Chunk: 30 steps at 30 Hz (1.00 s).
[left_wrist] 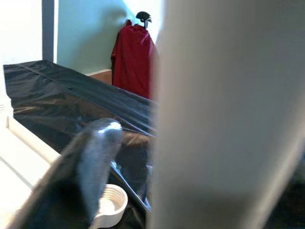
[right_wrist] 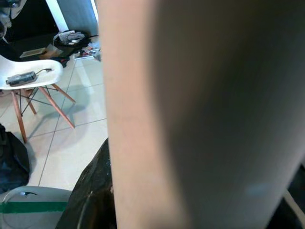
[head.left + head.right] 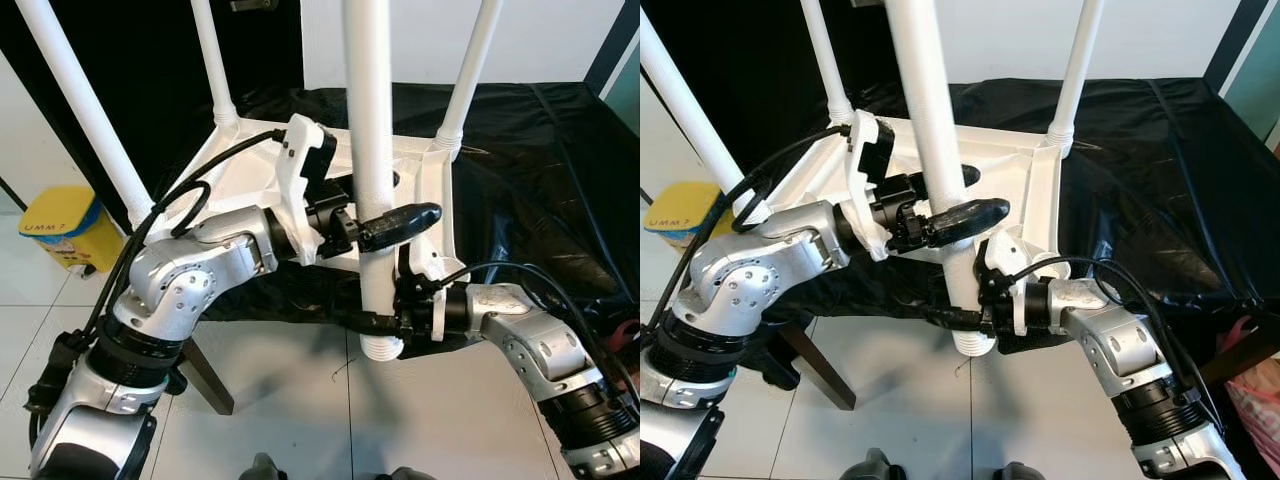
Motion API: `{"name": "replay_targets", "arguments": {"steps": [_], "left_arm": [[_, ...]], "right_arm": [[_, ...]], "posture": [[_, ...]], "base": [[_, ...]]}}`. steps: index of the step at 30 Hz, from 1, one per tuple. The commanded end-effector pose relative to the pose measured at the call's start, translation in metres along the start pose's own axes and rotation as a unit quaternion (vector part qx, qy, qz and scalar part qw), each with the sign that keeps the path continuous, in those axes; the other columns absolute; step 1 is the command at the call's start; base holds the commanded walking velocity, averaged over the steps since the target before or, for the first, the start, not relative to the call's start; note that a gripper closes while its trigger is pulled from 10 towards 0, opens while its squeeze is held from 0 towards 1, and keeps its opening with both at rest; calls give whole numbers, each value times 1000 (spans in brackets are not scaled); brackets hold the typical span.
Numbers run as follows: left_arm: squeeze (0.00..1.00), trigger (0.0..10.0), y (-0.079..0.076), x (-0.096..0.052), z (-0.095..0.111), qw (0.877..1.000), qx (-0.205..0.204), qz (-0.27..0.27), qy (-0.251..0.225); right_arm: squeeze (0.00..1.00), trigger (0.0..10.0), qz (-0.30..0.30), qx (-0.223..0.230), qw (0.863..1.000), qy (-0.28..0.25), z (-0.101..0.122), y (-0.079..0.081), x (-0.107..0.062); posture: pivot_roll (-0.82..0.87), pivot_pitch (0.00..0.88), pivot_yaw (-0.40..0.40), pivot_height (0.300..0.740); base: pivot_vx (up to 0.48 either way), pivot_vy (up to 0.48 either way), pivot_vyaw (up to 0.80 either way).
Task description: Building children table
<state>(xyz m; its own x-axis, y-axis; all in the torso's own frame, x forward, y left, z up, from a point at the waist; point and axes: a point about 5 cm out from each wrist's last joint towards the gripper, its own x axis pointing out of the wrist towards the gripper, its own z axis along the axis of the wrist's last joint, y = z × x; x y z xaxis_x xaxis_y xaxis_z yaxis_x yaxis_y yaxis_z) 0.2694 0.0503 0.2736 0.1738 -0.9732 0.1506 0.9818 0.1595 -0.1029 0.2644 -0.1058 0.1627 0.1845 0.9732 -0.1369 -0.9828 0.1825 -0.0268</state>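
Three legs already stand in the upturned white tabletop (image 3: 420, 190) on the black-draped desk (image 3: 540, 160), and the left hand (image 3: 385, 228) is open around and the right hand (image 3: 385, 322) clamped round the fourth leg (image 3: 372, 150) (threaded end not seated, I'd guess)

This looks like a lived-in room of a home or small studio, with pale floor tiles (image 3: 300, 400), a white shell chair (image 2: 33, 76) on wooden legs, a red garment (image 1: 132, 59) hanging by a pale green wall, and a yellow bin (image 3: 65, 228).
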Motion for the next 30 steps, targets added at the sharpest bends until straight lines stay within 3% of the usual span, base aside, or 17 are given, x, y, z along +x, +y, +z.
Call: {"name": "replay_targets", "arguments": {"steps": [1, 22, 23, 27, 30], "left_arm": [[0, 0, -19, -4, 6, 979, 5, -203, -8], [0, 0, -18, -4, 9, 980, 13, -197, -4], [0, 10000, -16, 0, 10, 985, 33, -172, 7], [0, 10000, -5, 9, 13, 994, 59, -83, 31], [0, 10000, 0, 11, 17, 996, 55, -55, 33]], "right_arm": [[0, 10000, 7, 2, 1000, 11, -2, 3, -1], [0, 10000, -27, 37, 999, 16, -11, 3, -7], [1000, 10000, -37, 39, 999, 7, -9, 2, -6], [1000, 10000, -72, 37, 997, -22, -2, -5, -5], [1000, 10000, -84, 35, 995, -31, 1, -7, -5]], "posture": [[-15, 49, 14, 740], [-18, 57, 34, 740], [-16, 58, 37, 740], [-14, 60, 41, 740], [-13, 60, 42, 740]], "base": [[0, 0, 0], [0, 0, 0], [0, 0, 0], [0, 0, 0], [0, 0, 0]]}}
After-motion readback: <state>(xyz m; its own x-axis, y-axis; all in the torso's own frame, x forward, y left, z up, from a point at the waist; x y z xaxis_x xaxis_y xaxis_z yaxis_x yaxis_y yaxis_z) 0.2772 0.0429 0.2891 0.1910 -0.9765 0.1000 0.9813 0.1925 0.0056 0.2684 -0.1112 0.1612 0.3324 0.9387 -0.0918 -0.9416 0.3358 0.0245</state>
